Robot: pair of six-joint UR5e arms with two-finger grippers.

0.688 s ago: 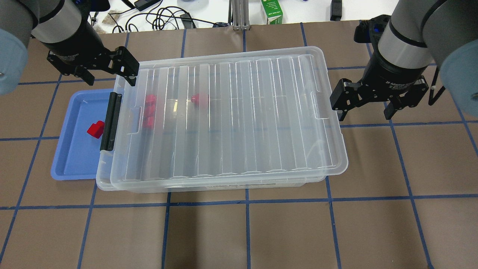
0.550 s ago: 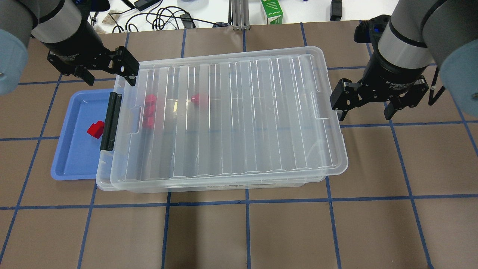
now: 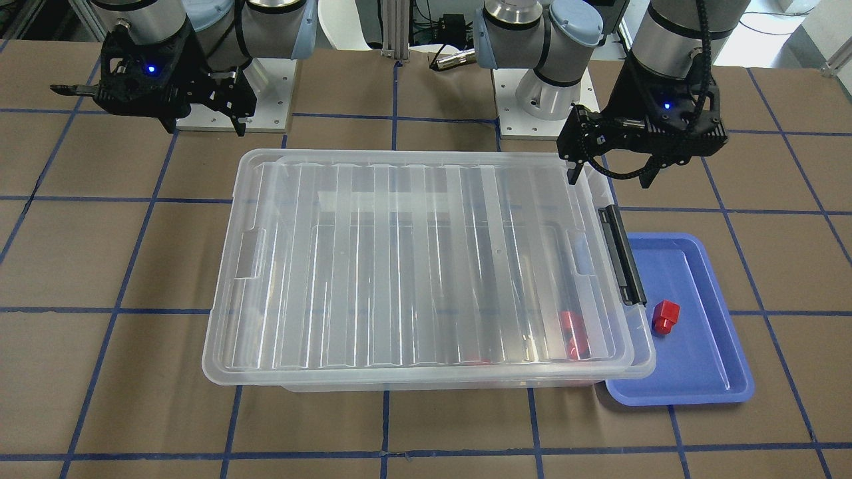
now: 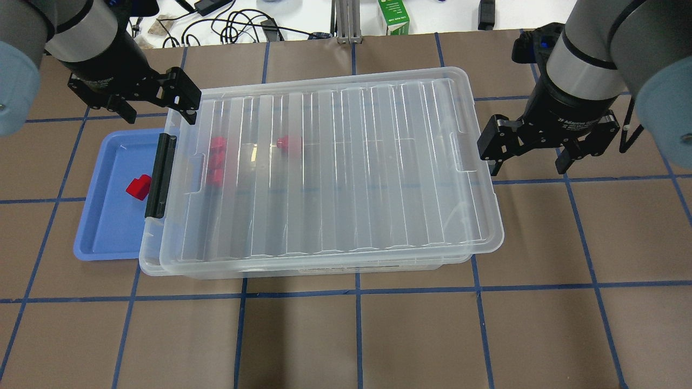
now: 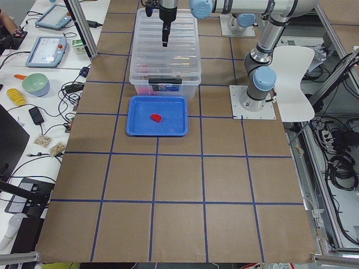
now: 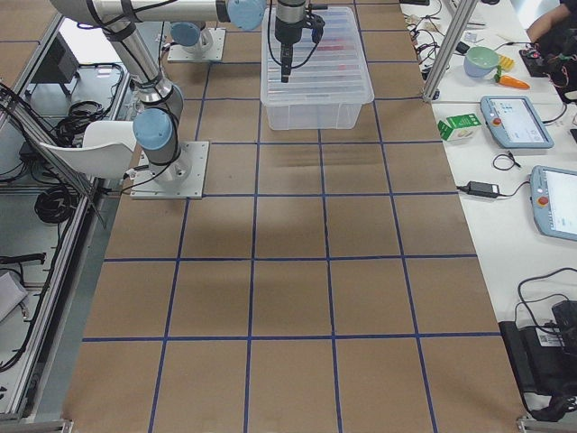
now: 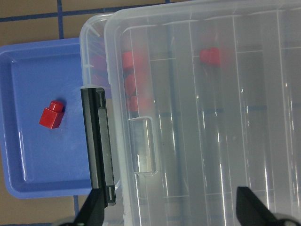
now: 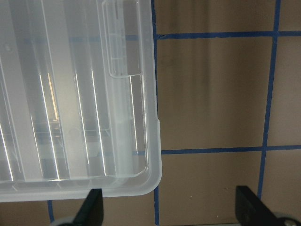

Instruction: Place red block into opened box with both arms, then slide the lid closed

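Observation:
One red block (image 4: 139, 187) lies in the blue tray (image 4: 102, 227) beside the box's black latch (image 4: 161, 175). Several more red pieces (image 4: 216, 159) show blurred through the clear lid (image 4: 346, 162). That lid lies flat on the clear box (image 4: 148, 265), covering nearly all of it, with a narrow strip of box rim bare at the latch end. Above the box's far corner at the latch end, my left gripper (image 4: 154, 105) hangs open and empty. Off the opposite short end, my right gripper (image 4: 527, 156) is also open and empty, clear of the lid's edge (image 8: 153, 141).
The blue tray (image 3: 679, 392) abuts the box's latch end. A green carton (image 4: 393, 16) and cables (image 4: 238, 24) lie beyond the table's far edge. Brown table with blue grid lines surrounds the box.

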